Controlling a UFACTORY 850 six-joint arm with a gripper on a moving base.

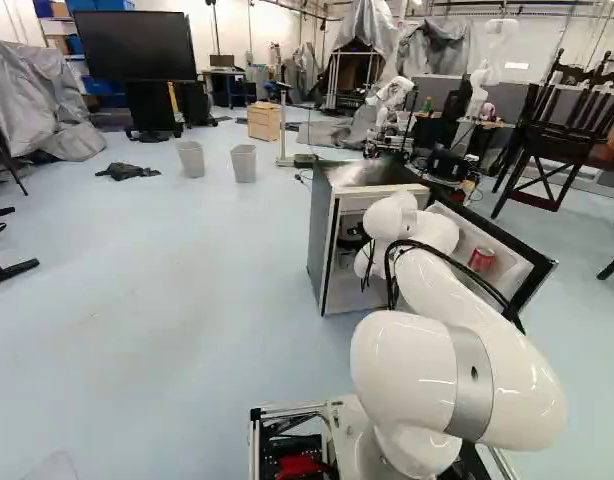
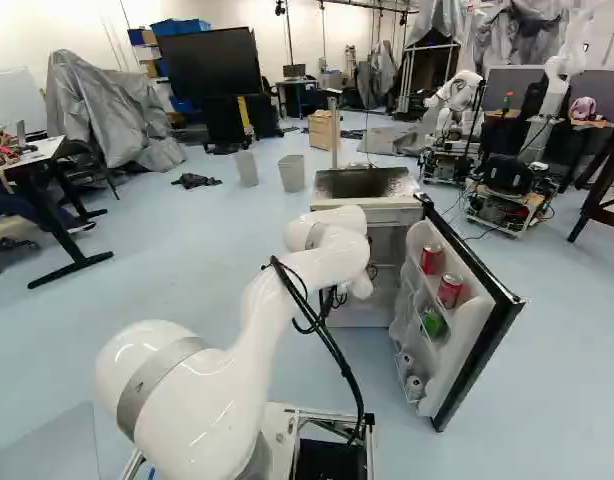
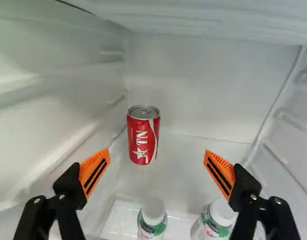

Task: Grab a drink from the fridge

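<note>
In the left base view the gripper is partly hidden; the arm's front part (image 1: 392, 215) reaches into the open fridge (image 1: 322, 230). The wrist view shows the gripper (image 3: 157, 167) inside the fridge, its fingers wide open with nothing gripped. A red can (image 3: 143, 135) stands upright ahead of it, nearer the left finger than the other finger. Two white-capped bottles stand lower, between the fingers: one bottle (image 3: 153, 217) near the middle, the other bottle (image 3: 216, 220) close by the other finger.
The fridge door (image 2: 467, 310) hangs open to the right of the arm, with red cans (image 2: 450, 290), a green can (image 2: 433, 322) and more items in its racks. Fridge walls (image 3: 53, 110) flank the gripper. Another robot (image 2: 457, 100) stands farther back, beyond two grey bins (image 2: 292, 172).
</note>
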